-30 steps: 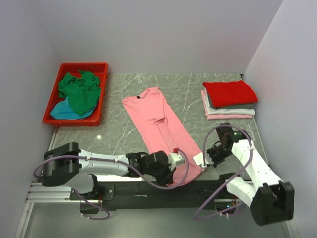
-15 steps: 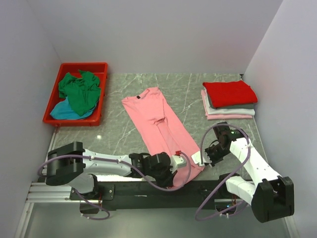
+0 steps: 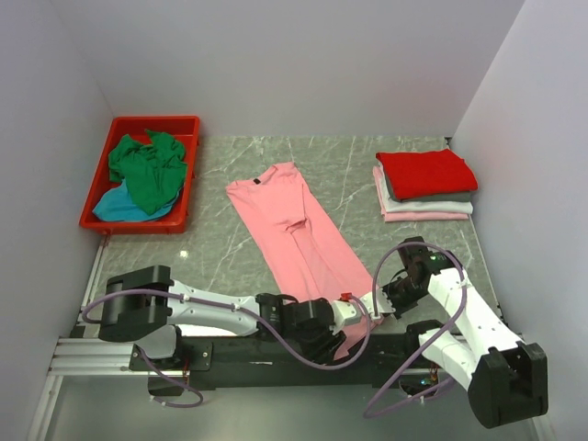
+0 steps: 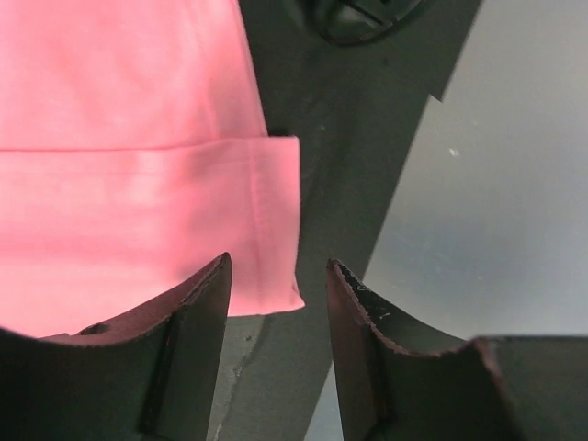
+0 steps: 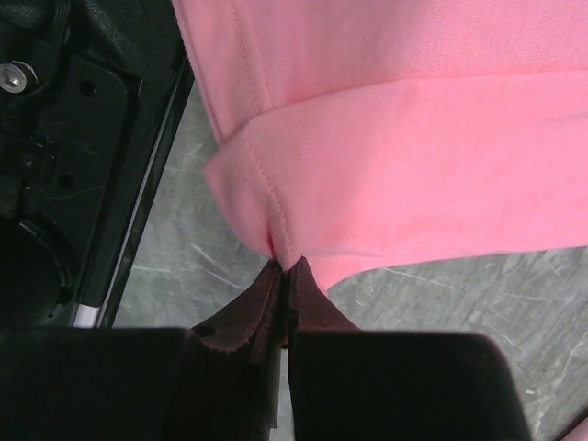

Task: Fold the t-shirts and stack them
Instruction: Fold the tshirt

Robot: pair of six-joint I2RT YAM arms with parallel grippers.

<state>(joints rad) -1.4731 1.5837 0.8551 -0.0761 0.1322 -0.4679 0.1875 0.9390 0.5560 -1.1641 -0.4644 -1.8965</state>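
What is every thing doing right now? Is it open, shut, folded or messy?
pink t-shirt: laid long on the table, partly folded
left gripper: open, over the hem corner
right gripper: shut on pink t-shirt, at the hem
stack of t-shirts: folded, red on top
green t-shirt: crumpled in the red bin
teal t-shirt: crumpled under the green one

1. My left arm [image 3: 207,306] and right arm [image 3: 473,317] wear white link shells between black joint housings, with blocky black bases.
2. A lilac cable [image 3: 376,272] loops along each arm.
3. My left gripper [image 4: 278,276] has dark, tapered fingers [image 4: 188,349] — matte, with rough, nicked edges.
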